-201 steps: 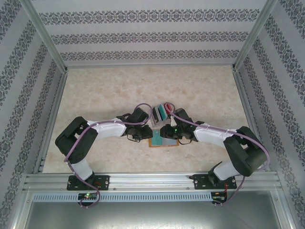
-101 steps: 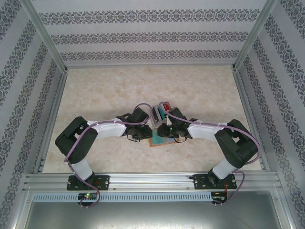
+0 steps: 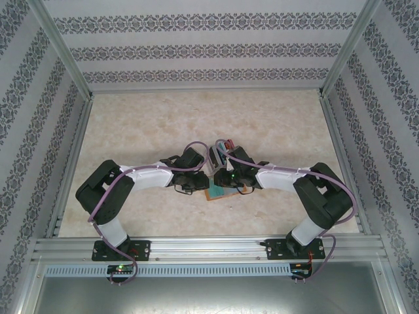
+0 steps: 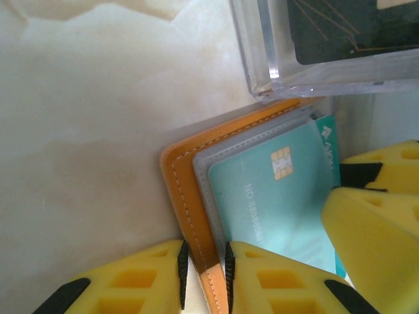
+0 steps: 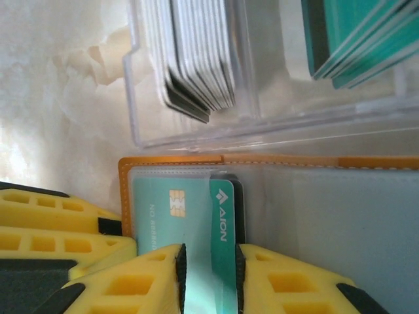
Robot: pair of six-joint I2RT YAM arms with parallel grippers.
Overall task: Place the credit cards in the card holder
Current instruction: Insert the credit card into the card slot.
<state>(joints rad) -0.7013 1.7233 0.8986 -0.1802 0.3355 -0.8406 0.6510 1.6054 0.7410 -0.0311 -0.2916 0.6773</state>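
card holder: the orange-tan card holder (image 4: 186, 196) lies open and flat on the table (image 3: 163, 124), mid-table between the two arms, grey pockets facing up

teal card: a teal card (image 4: 275, 209) with a chip sits partway in the left-hand grey pocket. The strip with the logo pokes out past the pocket edge, and a thin dark edge shows just behind it.

left gripper: the left gripper (image 4: 204, 275) is down at the holder's near-left corner, its fingers on both sides of the stitched orange edge, a little open, not pinching the leather

right gripper: the right gripper (image 5: 209, 275) comes in from the other side. Its two yellow fingers have the teal card between them and are partly open, not clamped on it, right over the holder.

spacing: the two grippers are just beside each other over the holder, almost touching

clear box: a clear box (image 5: 196, 131) stands right against the holder's far edge, on the table

stack one: grey-white and black cards (image 5: 196, 65) stand on edge in the box's left compartment, leaning a bit

stack two: more teal cards (image 5: 360, 39) in the compartment next to it — can't tell how many
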